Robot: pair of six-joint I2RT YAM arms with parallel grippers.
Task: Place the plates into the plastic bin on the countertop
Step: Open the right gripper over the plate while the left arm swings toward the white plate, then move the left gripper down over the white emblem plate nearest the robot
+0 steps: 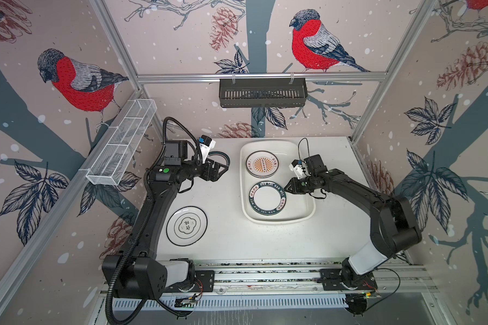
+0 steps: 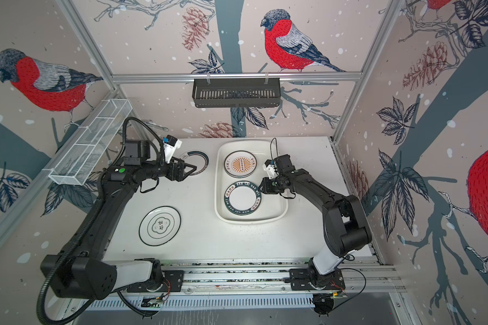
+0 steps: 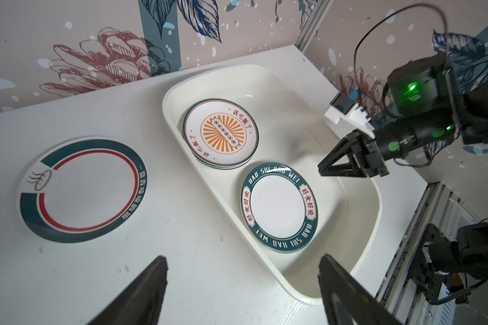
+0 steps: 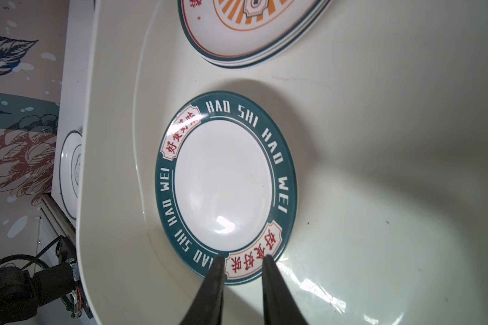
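Observation:
The white plastic bin [image 1: 306,216] sits at the back right of the countertop [image 1: 237,242]. It holds a stack of orange sunburst plates [image 1: 262,164] and one green lettered plate [image 1: 266,200] lying flat. My right gripper [image 4: 243,257] hovers over that plate's rim, its fingers a narrow gap apart with nothing between them. A black-rimmed clover plate [image 1: 186,225] lies on the countertop at the front left. A green-and-red ringed plate [image 3: 81,190] lies left of the bin. My left gripper [image 3: 243,257] stands wide open and empty above the countertop between that plate and the bin.
A black slotted rack [image 1: 262,92] hangs on the back rail. A white wire-mesh basket [image 1: 121,143] is fixed to the left wall. Aluminium rails [image 1: 265,277] carrying both arm bases run along the front edge.

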